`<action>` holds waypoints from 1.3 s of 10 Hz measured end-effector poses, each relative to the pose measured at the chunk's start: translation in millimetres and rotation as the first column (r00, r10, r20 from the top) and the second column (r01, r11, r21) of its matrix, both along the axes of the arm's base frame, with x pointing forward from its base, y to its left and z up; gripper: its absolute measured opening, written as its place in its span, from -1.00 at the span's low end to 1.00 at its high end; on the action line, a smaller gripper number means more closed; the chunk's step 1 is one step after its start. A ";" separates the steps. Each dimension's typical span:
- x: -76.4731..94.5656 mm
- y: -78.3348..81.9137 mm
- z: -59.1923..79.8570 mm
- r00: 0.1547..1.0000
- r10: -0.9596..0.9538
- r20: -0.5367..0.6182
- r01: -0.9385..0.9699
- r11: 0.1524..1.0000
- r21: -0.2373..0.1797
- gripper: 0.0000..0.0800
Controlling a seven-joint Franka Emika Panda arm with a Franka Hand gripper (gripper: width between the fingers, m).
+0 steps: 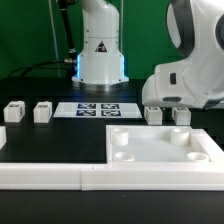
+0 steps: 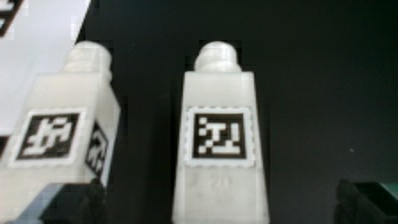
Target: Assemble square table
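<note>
One long white rail [image 1: 60,177] lies nearest in the exterior view, across the front of the black bench [image 1: 50,145]. Just behind it, toward that view's right, rests the square tabletop [image 1: 165,150], flat, with its round corner sockets facing up. Farther back, a row of small tagged legs stands apart from the slab. The outer left leg [image 1: 14,112] and inner left leg [image 1: 42,112] are on that view's left. The marker board [image 1: 98,110] lies in the middle, and the inner right leg [image 1: 153,114] and outer right leg [image 1: 181,114] are under my wrist. My hand [image 2: 222,205] hangs over that right pair, spread wide and pinching nothing. Two dark fingertips show well clear of the leg centred under my camera. Farthest back rises my arm's white base [image 1: 100,55].
</note>
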State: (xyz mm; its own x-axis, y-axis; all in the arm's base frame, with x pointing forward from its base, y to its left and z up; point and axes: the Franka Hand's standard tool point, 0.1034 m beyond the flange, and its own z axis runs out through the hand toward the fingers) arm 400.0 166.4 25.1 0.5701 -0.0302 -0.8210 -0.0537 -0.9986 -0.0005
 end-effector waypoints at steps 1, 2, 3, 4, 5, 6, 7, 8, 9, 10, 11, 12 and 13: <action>-6.9 0.3 -0.4 0.998 0.012 -0.062 -0.012 1.000 0.000 0.62; -3.7 0.8 -2.6 0.999 0.009 -0.052 -0.008 1.000 0.002 0.62; -3.9 0.9 -2.5 0.999 0.009 -0.052 -0.009 1.000 0.002 0.62; -4.3 0.9 -2.9 0.999 0.009 -0.054 -0.009 1.000 0.002 0.62; -5.5 2.1 -3.0 0.998 0.010 -0.055 -0.010 1.000 0.000 0.62; -10.4 8.4 -3.9 0.998 0.019 -0.060 -0.019 1.000 -0.005 0.62; -16.8 15.5 -6.5 0.998 0.028 -0.061 -0.029 1.000 -0.011 0.62; -24.2 18.0 -9.9 0.997 0.037 -0.066 -0.038 0.999 -0.013 0.62; -28.2 17.5 -13.1 0.997 0.037 -0.067 -0.038 0.999 -0.015 0.62; -31.4 19.0 -13.8 0.997 0.044 -0.070 -0.045 0.999 -0.015 0.62; -31.0 18.3 -13.8 0.997 0.043 -0.070 -0.044 0.999 -0.015 0.62; -31.0 18.4 -13.8 0.997 0.043 -0.070 -0.044 0.999 -0.015 0.62; -30.8 17.3 -14.1 0.997 0.046 -0.070 -0.047 0.999 -0.009 0.62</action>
